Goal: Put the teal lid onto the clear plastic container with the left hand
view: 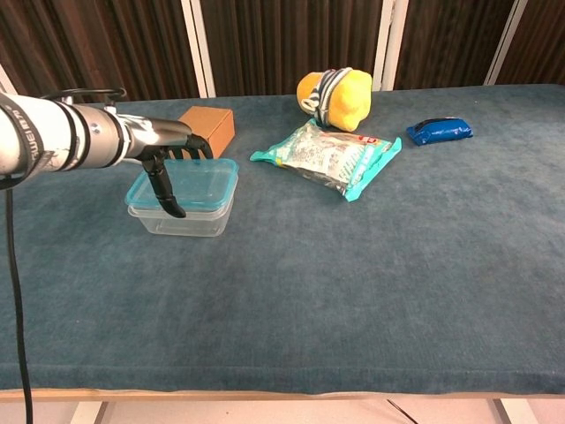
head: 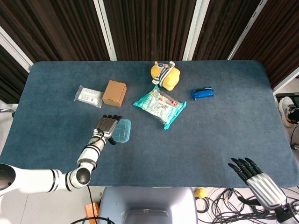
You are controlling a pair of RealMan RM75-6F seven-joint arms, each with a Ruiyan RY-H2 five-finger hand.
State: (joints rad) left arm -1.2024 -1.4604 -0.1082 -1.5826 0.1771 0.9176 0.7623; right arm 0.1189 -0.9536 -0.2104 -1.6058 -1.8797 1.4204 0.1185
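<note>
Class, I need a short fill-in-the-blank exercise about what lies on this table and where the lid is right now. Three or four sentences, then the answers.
1. The teal lid sits on top of the clear plastic ____.
2. The left robot hand reaches over the lid, and the cardboard box stands just ____ it.
3. The small blue packet lies to the right of the ____ plush toy.
4. The right robot hand holds ____.

Answers: container; behind; yellow; nothing

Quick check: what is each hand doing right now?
Left hand: rests on the teal plastic lid, which sits on the clear plastic container; grip cannot be told.
Right hand: open, holding nothing.
</note>
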